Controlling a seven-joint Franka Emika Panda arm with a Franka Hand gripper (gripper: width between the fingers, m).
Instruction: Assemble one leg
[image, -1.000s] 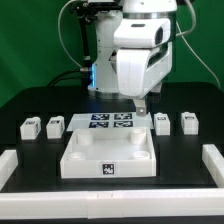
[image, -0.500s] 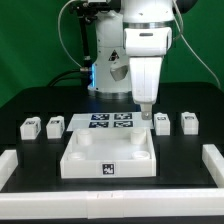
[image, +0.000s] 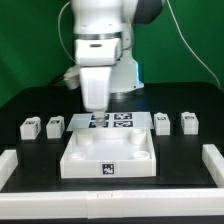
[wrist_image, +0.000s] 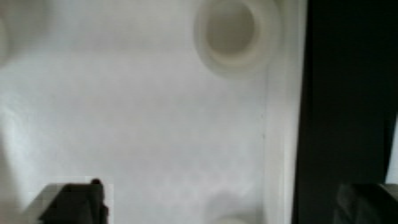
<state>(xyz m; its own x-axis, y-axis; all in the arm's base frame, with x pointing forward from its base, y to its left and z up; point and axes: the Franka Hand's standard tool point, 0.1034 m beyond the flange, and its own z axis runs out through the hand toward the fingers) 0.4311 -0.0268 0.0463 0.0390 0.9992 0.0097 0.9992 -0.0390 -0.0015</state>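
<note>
Hand (image: 95, 107) moved to exterior view's left, jaws apart.

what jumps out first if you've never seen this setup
The bulky white robot arm hangs over the exterior view's left-centre, jaws open above the large white square piece with round corner sockets. Small white tagged leg blocks sit in pairs beside it, on that view's left and right.

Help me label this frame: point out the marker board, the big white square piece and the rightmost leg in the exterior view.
Marker board (image: 118, 122): exterior view, middle of its printed face.
White square piece (image: 85, 168): exterior view, its front wall.
Rightmost leg (image: 188, 122): exterior view, its front face.
</note>
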